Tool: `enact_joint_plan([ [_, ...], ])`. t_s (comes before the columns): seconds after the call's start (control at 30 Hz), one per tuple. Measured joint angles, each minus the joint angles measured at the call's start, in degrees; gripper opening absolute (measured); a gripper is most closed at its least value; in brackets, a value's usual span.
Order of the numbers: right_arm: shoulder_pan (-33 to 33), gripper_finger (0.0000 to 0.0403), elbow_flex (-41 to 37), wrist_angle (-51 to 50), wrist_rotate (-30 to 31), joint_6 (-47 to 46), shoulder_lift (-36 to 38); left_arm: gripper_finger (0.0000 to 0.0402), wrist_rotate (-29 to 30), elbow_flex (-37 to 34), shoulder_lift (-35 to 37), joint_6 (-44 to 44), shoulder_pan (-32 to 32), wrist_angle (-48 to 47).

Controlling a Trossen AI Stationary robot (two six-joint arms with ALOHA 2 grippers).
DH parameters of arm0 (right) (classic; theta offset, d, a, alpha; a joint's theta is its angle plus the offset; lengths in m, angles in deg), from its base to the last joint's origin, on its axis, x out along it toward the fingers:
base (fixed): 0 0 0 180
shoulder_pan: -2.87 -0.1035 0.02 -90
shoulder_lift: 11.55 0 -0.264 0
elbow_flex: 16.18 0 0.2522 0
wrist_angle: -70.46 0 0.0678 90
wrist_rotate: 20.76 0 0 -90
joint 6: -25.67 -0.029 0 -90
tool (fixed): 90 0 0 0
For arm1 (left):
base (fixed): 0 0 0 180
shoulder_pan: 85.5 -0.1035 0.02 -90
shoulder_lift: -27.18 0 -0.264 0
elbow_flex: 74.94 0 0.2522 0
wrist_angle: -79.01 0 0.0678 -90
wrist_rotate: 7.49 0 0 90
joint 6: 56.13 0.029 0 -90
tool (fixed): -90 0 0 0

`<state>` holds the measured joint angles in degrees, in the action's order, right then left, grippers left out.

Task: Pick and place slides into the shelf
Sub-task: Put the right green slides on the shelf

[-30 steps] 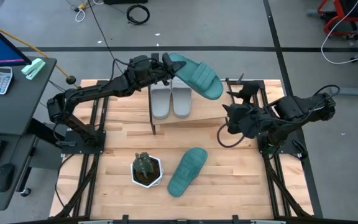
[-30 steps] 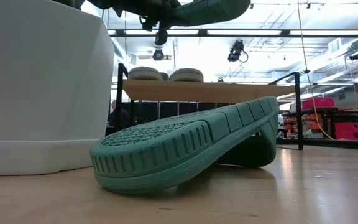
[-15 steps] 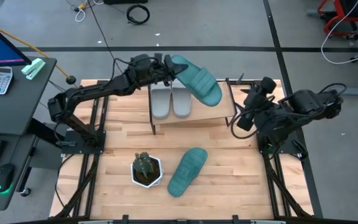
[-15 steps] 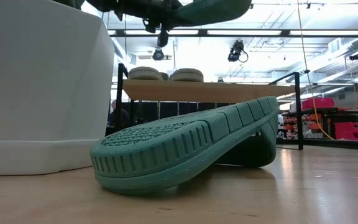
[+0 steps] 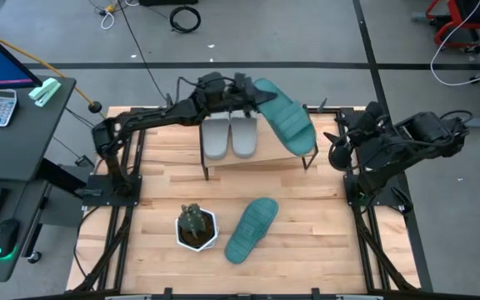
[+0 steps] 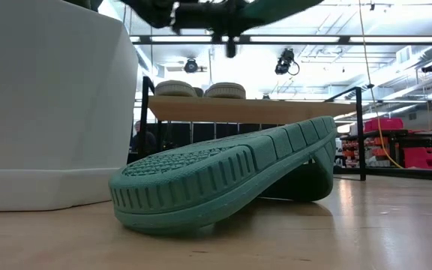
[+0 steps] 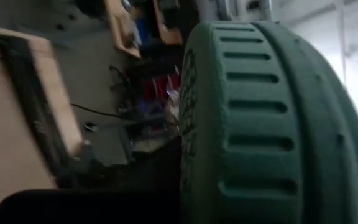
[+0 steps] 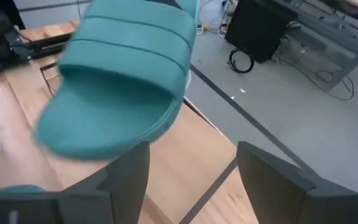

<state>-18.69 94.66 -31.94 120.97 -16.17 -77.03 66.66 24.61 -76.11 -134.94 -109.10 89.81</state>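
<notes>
Left hand (image 5: 247, 86) w/ teal slide (image 5: 286, 118) moved right over shelf (image 5: 298, 156).

Grey slides (image 5: 230, 137) on shelf (image 5: 273, 157)

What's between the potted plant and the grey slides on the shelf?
In the high view, only bare tabletop and the shelf's front edge lie between the potted plant and the grey slides.

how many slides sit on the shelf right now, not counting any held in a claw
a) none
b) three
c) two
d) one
c) The two grey slides rest side by side on the shelf; one teal slide is held above it in the left claw, and the other teal slide lies on the table.
</notes>
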Motion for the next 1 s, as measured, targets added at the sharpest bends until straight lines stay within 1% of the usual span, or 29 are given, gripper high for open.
enact_joint_plan([
  [0.1, 0.0, 0.0247, 0.0, -0.3, -0.14, -1.81, -0.02, 0.0077, -3.94, 8.53, -5.37, 1.22, 0.68, -1.03],
  [0.23, -0.02, 0.0244, 0.0, -1.5, -1.34, -3.78, 0.01, 0.0071, -10.73, 20.85, -12.5, 4.84, 0.13, -7.1],
  [0.33, 0.02, 0.024, 0.0, -1.34, -2.42, -5.62, 0.59, 0.0075, -12.94, 28.0, -15.95, 7.87, -0.77, -13.08],
  [0.4, 0.02, 0.0238, 0.0, -1.36, -3.38, -7.38, 1.52, 0.0076, -13.9, 30.95, -17.32, 10.4, -1.24, -16.53],
  [0.53, 0.02, 0.0235, -0.01, -1.37, -5.25, -11.65, 3.75, 0.007, -15.12, 32.07, -17.82, 14.62, -2.43, -21.01],
  [0.67, 0.02, 0.0233, -2.19, -1.28, -5.06, -16.79, 7.3, 0.0071, -15.52, 31.99, -17.86, 15.58, -2.93, -21.58],
  [0.77, 0.07, 0.0231, -7.4, -1.31, -4.7, -23.43, 11.34, 0.0074, -15.53, 31.99, -17.86, 17.27, -2.96, -22.18],
  [0.9, 0.07, 0.0231, -17.52, -1.46, -3.98, -34.08, 18.26, 0.007, -15.93, 31.97, -17.86, 18.01, -2.31, -22.54],
  [1.0, 0.07, 0.0231, -23.79, 0.18, -3.55, -39.24, 23.13, 0.0071, -16.58, 31.97, -17.86, 18.01, -1.87, -22.47],
])
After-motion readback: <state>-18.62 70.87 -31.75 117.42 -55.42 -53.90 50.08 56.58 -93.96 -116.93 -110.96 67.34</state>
